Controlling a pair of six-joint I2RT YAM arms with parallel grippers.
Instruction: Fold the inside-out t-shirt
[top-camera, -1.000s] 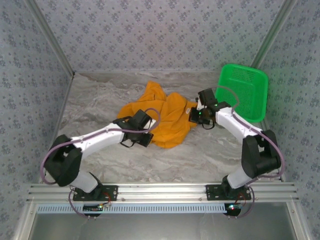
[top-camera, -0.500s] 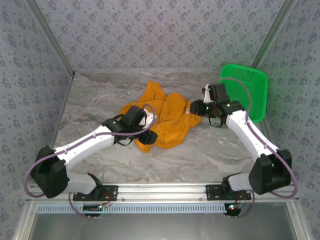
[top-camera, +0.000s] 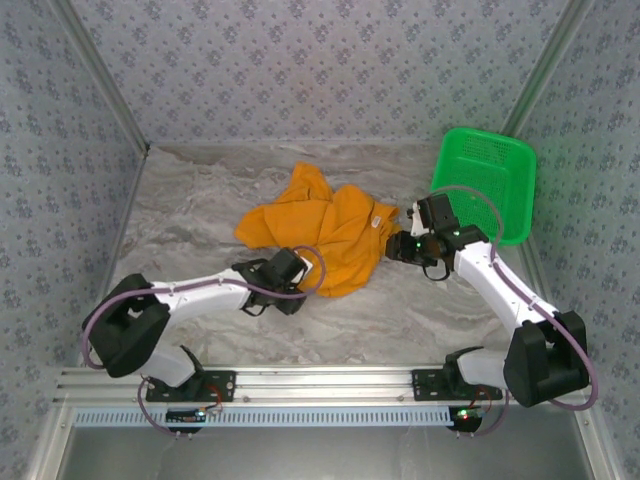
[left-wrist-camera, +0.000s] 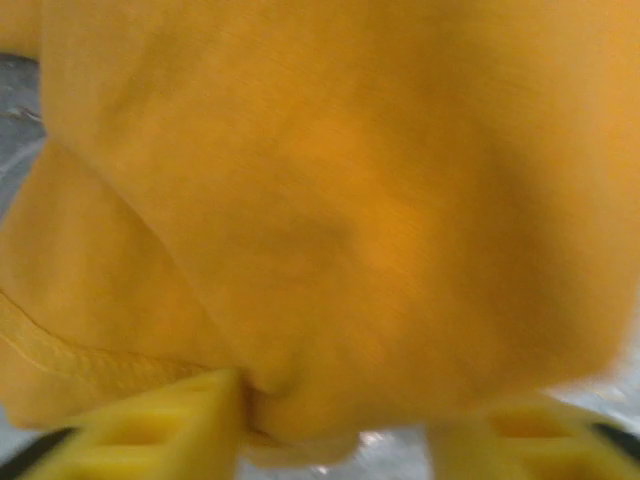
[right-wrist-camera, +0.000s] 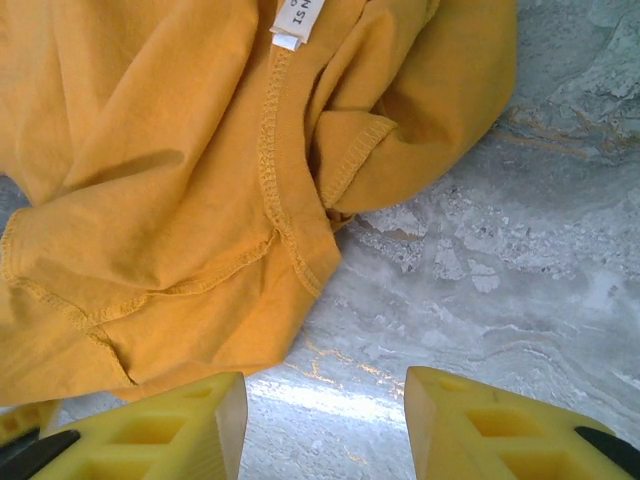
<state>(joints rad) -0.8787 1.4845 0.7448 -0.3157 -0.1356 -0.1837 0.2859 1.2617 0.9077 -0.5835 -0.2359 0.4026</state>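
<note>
The right gripper is released, empty; inside-out t-shirt hem just ahead-left. The left gripper straddles a fold, not yet clenched. Seat cloth deep first.

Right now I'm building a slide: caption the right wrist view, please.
Open right tool above marbled tabletop, beside the crumpled inside-out t-shirt, white neck label showing.

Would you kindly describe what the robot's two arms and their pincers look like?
The left arm and right arm have white shells, black joints and looping mauve cables. A green light glows near the right wrist. The left pincer and right pincer have chunky yellow fingers with hollow cells.
</note>
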